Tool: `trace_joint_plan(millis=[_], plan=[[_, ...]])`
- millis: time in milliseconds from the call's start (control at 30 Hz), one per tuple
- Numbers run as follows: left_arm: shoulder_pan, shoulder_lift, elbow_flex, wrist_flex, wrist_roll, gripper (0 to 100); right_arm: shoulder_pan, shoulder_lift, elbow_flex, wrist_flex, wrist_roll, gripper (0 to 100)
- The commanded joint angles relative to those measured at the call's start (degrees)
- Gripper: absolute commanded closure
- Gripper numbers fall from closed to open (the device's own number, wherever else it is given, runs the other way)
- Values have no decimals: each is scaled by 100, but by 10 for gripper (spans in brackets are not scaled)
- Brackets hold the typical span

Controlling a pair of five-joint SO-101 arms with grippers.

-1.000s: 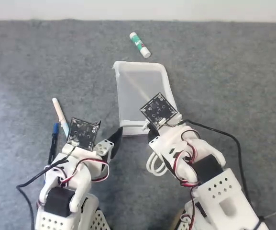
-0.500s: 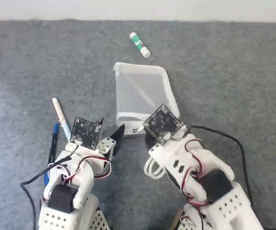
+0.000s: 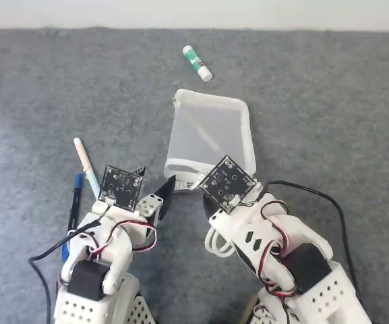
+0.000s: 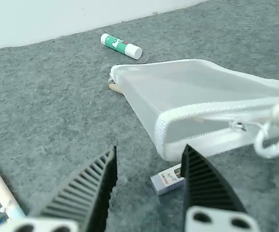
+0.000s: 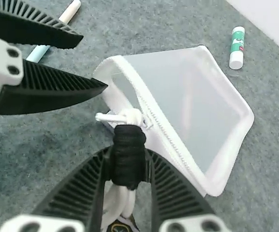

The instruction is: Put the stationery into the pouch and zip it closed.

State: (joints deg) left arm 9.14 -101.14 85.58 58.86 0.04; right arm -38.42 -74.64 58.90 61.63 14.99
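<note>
The translucent white pouch (image 3: pixel 211 128) is in the middle of the grey mat, its zipper end held up toward the arms. My right gripper (image 5: pixel 128 145) is shut on the black zipper pull with its white cord (image 5: pixel 120 117). My left gripper (image 4: pixel 149 150) hangs open just left of the pouch's (image 4: pixel 202 96) zipper end, holding nothing. A green-and-white glue stick (image 3: pixel 197 63) lies beyond the pouch. A white pen (image 3: pixel 84 160) and a blue pen (image 3: pixel 73 209) lie to the left. A small white eraser (image 4: pixel 167 180) sits by the zipper end.
A thin stick-like shape (image 3: pixel 201 128) shows faintly through the pouch wall. The mat's far edge meets a pale wall (image 3: pixel 194 13). The two arms stand close together at the near side, the right arm (image 3: pixel 275 236) trailing a black cable.
The right arm has drawn back toward me with the zipper pull, and the pouch's far end has swung to the right. The left arm has barely shifted.
</note>
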Motion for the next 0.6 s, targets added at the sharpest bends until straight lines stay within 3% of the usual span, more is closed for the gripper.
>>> trace_joint_plan(millis=[0,200,567], plan=[[-18,-18,-418,53,-9,796,-66,-198,-114,31,88,991],[-9,-18,-892,563,-9,797,-57,-198,105,-127,193,991],[0,-18,-585,273,-18,795,-66,-259,18,-180,193,991]])
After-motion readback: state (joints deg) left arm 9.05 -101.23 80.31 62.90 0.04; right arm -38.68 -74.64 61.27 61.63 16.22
